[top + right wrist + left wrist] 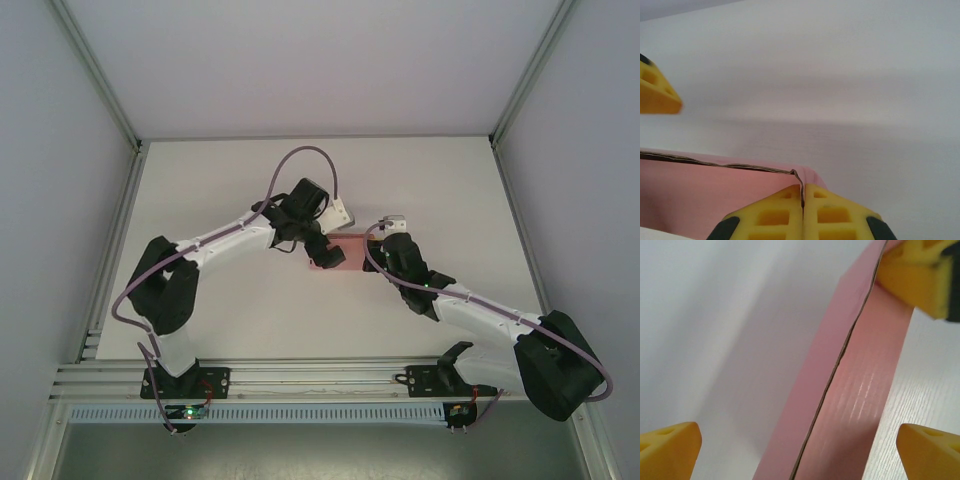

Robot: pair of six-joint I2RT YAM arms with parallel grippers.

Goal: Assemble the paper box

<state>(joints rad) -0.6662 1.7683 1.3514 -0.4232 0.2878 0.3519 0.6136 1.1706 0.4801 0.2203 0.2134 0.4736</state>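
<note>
Lying near the middle of the white surface [220,180], the paper box [337,259] — plain pink card — sits between the 2 arms. The right pincer [803,210] is clamped tight on the box's raised edge, the card pinched between its yellow fingers [835,215]. The left pincer [800,452] stands wide — its 2 fingertips [670,450] flank the pink card, 1 on each side, apart from it in the left wrist view.

Top view: paper box [340,258] pt. hidden, 10 o'clock end under left arm [300,225]. Left wrist view: box runs off frame at 12 & 6. Right wrist view: cut off at 8.
</note>
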